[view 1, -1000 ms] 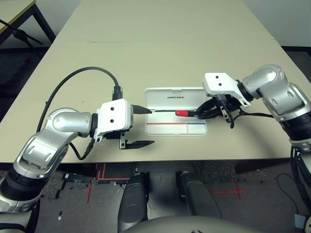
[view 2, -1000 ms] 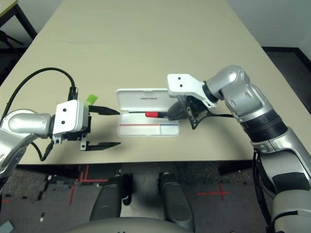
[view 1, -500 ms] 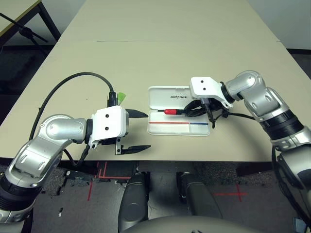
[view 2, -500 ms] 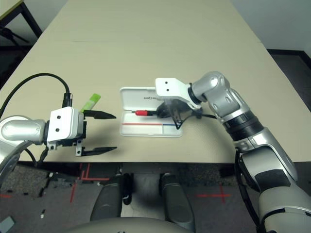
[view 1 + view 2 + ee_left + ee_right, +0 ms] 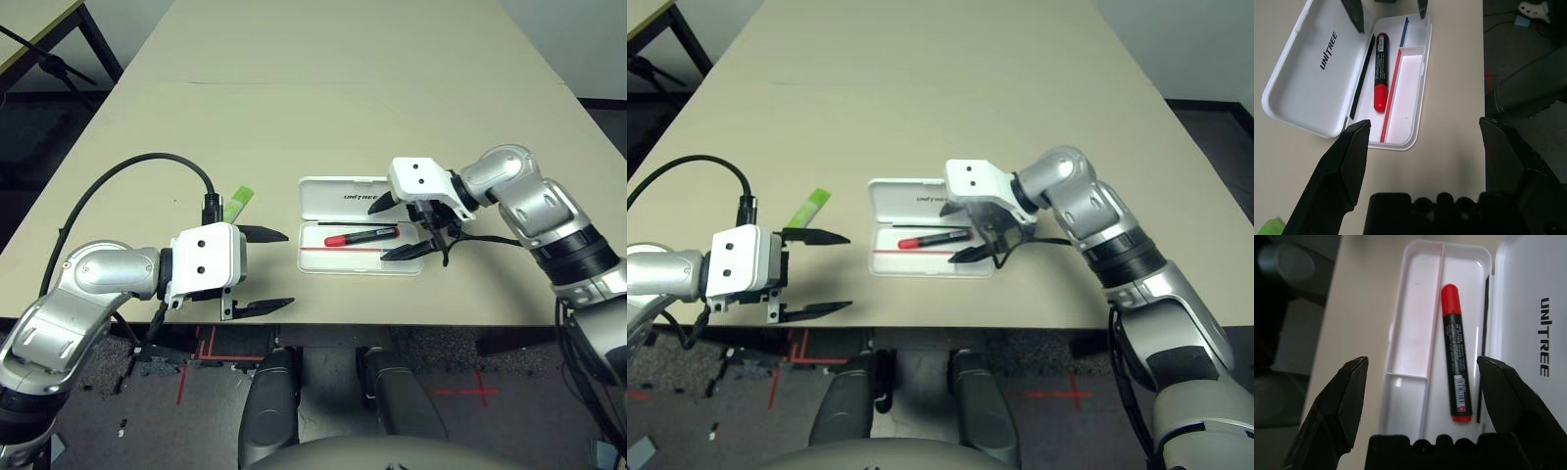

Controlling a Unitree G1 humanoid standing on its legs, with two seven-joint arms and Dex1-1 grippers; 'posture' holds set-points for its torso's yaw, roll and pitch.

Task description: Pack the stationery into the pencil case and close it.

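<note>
The white pencil case (image 5: 323,204) lies open near the table's front edge, its UNITREE lid folded back. In its tray rests the red marker (image 5: 358,236), seen close in the right wrist view as the marker (image 5: 1455,372). My right gripper (image 5: 384,233) is open just over the marker's black end, not touching it. The light-green highlighter (image 5: 238,204) lies on the table left of the case. My left gripper (image 5: 280,268) stands open and holds nothing, between the highlighter and the case, near the front edge. The tiny dark block is out of view.
A black cable (image 5: 147,166) loops from my left wrist over the table's left part. The beige table (image 5: 323,108) stretches far behind the case. The table's front edge (image 5: 343,321) runs just below both grippers.
My right gripper has opened and let the red marker go into the tray. My left arm has drawn back to the left, uncovering the highlighter.
</note>
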